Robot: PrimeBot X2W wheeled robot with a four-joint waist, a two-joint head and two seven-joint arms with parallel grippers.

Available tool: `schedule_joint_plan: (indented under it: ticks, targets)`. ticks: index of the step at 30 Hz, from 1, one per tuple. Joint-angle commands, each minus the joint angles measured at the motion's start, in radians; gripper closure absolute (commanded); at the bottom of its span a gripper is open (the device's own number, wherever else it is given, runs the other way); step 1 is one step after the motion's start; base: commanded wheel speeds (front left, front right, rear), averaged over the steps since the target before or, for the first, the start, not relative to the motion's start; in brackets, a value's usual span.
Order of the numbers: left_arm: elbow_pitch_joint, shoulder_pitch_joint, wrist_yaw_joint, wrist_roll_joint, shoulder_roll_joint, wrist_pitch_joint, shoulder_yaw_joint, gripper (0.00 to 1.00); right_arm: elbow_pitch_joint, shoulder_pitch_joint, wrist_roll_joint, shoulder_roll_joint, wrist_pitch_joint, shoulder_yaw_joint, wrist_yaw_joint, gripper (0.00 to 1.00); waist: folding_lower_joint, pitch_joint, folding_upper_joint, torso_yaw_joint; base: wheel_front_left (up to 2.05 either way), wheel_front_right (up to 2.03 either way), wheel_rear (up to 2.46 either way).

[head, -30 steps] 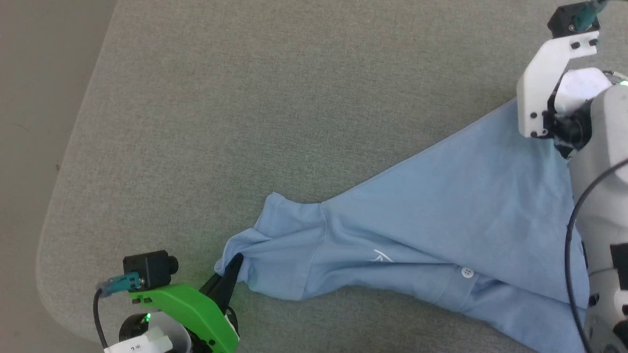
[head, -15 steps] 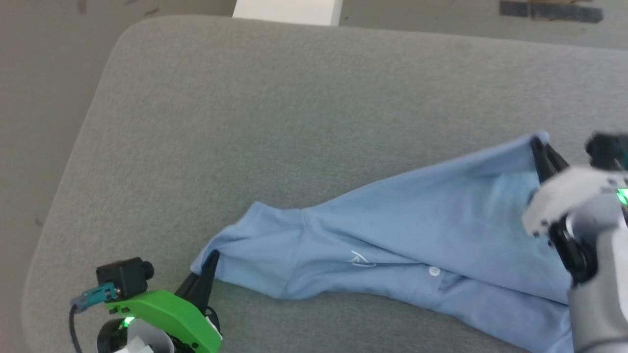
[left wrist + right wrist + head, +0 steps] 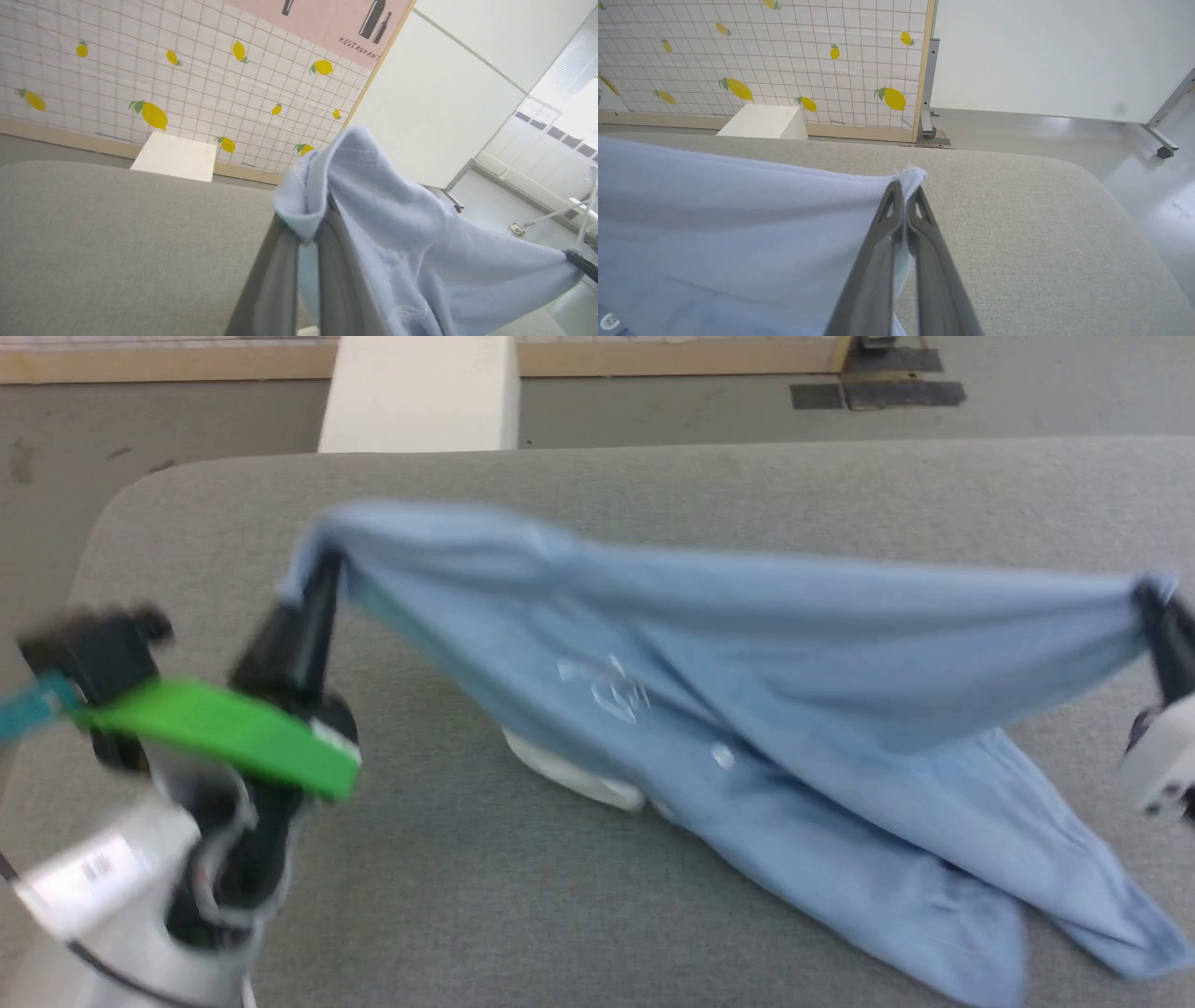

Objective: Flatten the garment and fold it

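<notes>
Left tool (image 3: 325, 565) and right tool (image 3: 1148, 602) each clamp a corner of the light blue soft-fabric shirt (image 3: 747, 635), stretched above the grey fabric worktop (image 3: 709, 476); flattening unfinished, folding untouched.

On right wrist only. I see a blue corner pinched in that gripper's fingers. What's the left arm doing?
Observer: The left gripper is shut on the opposite end of the garment, with a bunched fold over its fingertips.
Operator: Is the cloth off the table?
Observer: Partly. The top edge is stretched in the air between the left gripper and the right gripper; the lower part lies on the table, trailing toward the robot's right.
Operator: Where's the collar?
Observer: The white collar rests on the table beneath the hanging middle, nearer the left gripper.
</notes>
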State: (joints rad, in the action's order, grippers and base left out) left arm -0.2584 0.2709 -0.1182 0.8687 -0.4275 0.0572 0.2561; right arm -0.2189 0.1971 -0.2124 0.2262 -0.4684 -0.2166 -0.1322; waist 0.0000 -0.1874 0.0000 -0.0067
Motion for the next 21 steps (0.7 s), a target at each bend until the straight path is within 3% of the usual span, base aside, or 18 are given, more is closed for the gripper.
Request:
schedule_joint_plan:
  ticks: [1,6,10,15,21]
  targets:
    - [0.011,0.082,0.011,0.020,0.000,0.013,-0.017,1.00,-0.023,0.063,-0.008,0.034,-0.029,0.017,0.002,1.00,0.0000,-0.032,0.0000,-0.036,0.00,0.00,0.00]
    - [0.096,0.356,0.026,0.055,0.006,0.081,-0.039,1.00,-0.023,0.284,-0.028,0.154,-0.138,0.104,0.002,1.00,0.0000,-0.114,0.0000,-0.072,0.00,0.00,0.00]
    - [0.183,0.586,0.007,0.030,-0.001,0.099,-0.064,1.00,0.034,0.488,-0.031,0.198,-0.191,0.180,0.002,1.00,0.0000,-0.202,0.0000,-0.096,0.00,0.00,0.00]
    - [0.311,0.852,-0.019,-0.048,-0.005,0.073,-0.070,1.00,0.171,0.746,-0.015,0.182,-0.198,0.239,0.002,1.00,0.0000,-0.300,0.0000,-0.112,0.00,0.00,0.00]
    - [0.438,1.141,-0.022,-0.096,0.014,-0.006,-0.096,1.00,0.325,1.014,0.048,0.124,-0.128,0.242,0.002,1.00,0.0000,-0.392,0.0000,-0.119,0.00,0.00,0.00]
